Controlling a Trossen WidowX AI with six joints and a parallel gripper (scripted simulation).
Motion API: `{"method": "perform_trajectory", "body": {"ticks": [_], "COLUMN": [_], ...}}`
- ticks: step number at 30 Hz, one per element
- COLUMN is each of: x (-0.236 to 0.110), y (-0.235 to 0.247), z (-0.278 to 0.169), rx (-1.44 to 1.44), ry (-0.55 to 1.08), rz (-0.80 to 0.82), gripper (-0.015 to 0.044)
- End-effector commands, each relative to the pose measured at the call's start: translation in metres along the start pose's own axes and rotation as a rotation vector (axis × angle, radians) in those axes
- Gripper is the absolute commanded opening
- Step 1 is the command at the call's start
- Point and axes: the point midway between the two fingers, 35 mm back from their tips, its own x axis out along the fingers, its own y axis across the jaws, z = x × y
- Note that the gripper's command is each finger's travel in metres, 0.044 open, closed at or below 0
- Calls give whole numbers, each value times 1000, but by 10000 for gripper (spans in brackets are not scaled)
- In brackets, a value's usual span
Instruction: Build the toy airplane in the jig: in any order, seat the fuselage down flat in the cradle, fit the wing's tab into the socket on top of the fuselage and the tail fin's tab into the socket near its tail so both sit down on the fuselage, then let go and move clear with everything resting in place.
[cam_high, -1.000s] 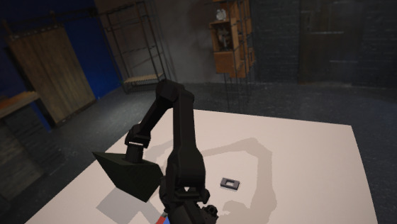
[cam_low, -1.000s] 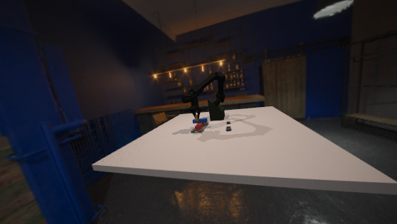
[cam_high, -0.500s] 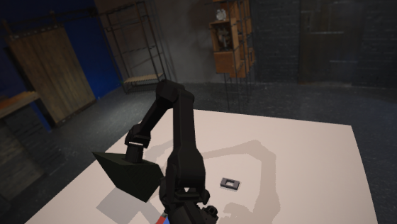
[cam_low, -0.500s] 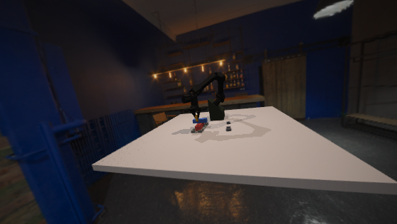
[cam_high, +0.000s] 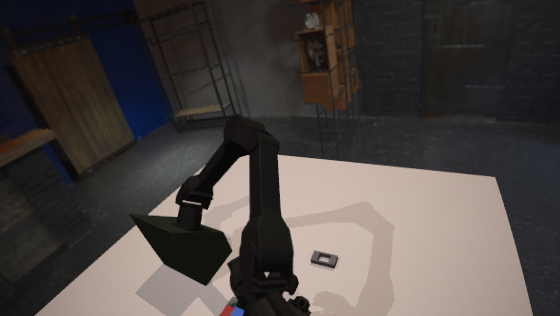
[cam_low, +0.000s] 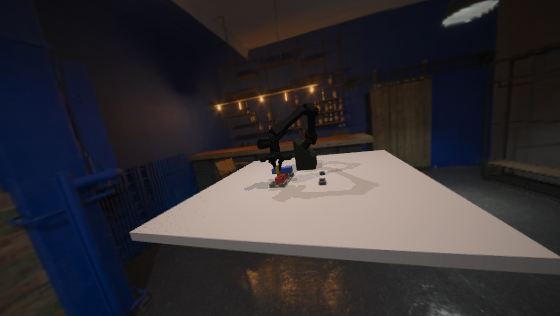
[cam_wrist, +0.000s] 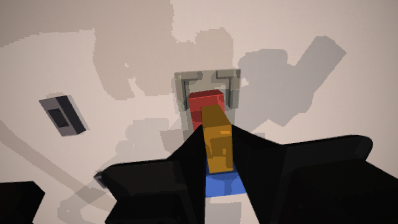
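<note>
My gripper (cam_wrist: 213, 127) (cam_low: 276, 164) is shut on an orange tail fin (cam_wrist: 217, 136), holding it upright just above the red fuselage (cam_wrist: 204, 101) (cam_low: 281, 178) (cam_high: 227, 311). The fuselage lies in the grey jig cradle (cam_wrist: 183, 83) (cam_low: 275, 184). The blue wing (cam_wrist: 223, 186) (cam_low: 281, 171) (cam_high: 239, 310) shows below the fin at the fuselage's near end in the wrist view; I cannot tell whether it sits on the fuselage. In the top view the arm hides the gripper and most of the parts.
A small dark grey block with a slot (cam_wrist: 62, 116) (cam_high: 324, 259) (cam_low: 322, 181) lies on the white table (cam_high: 425, 240) apart from the jig. The arm's black wedge-shaped base (cam_high: 185, 245) (cam_low: 304, 157) stands behind the jig.
</note>
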Motion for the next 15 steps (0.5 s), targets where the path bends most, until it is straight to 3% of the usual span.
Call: {"method": "perform_trajectory", "body": {"ticks": [1,15], "x": [8,19], "y": [0,1], "z": [-3,-3], "rx": [10,10], "ry": [5,5], "rz": [10,11], "gripper": [65,65]}}
